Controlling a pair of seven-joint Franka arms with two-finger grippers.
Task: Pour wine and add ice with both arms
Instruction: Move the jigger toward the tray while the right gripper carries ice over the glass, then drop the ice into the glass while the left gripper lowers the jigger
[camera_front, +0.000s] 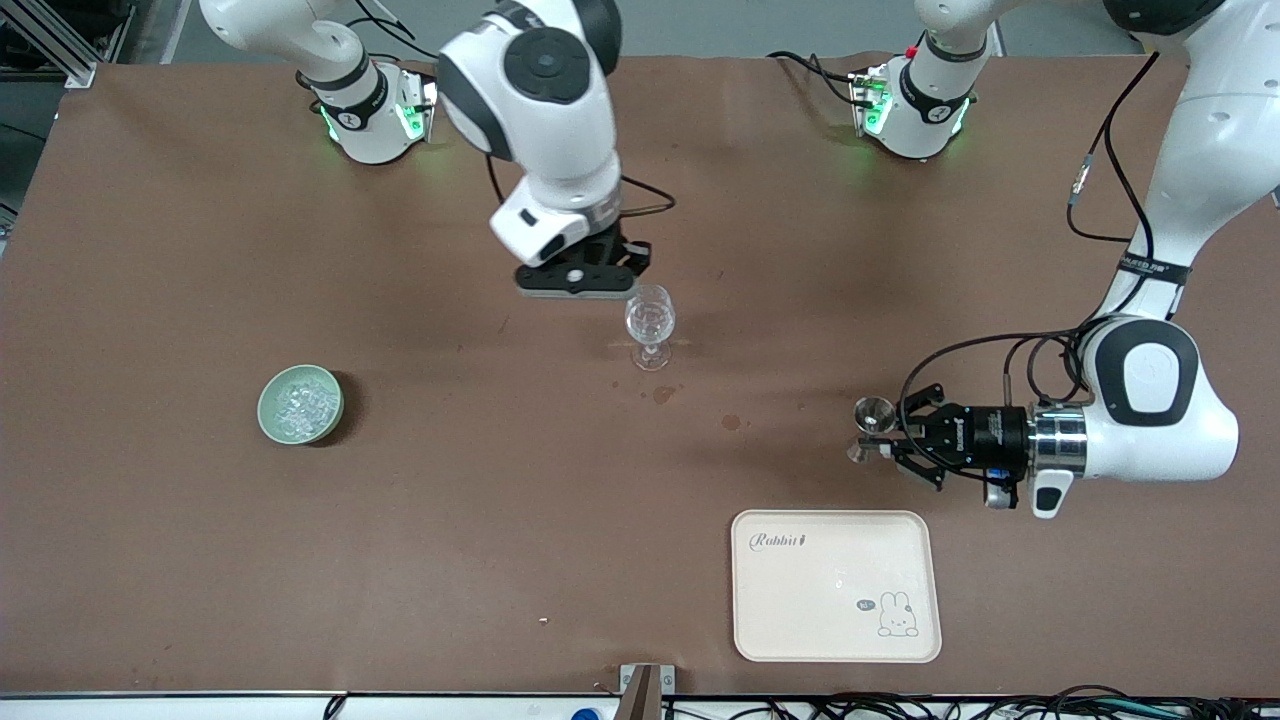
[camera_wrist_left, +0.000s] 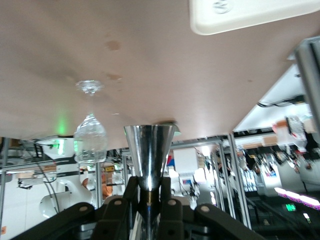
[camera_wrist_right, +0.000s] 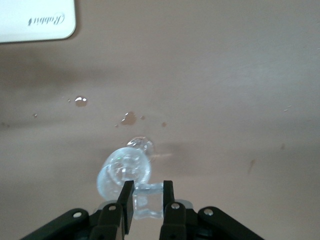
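We saw the right gripper (camera_front: 630, 283) moving in beside the wine glass (camera_front: 650, 325), which stood near the middle of the bench (camera_front: 180, 250). In the right wrist view its fingers (camera_wrist_right: 126, 201) were clamped on a small clear piece of ice (camera_wrist_right: 148, 197) higher up and to the side of the glass's open top. We think the ice step was going on, and the next move was to get over the glass and let go so the piece falls in.

The rest of the ice (camera_front: 300, 402) sat in a green bowl (camera_front: 272, 420) toward the right arm's end of the bench.

The left gripper (camera_front: 893, 438) waited near the left arm's end, just past the pale tray (camera_front: 836, 585) that lay by the front edge. It was clamped on a shiny metal cup (camera_front: 872, 425) held roughly upright.
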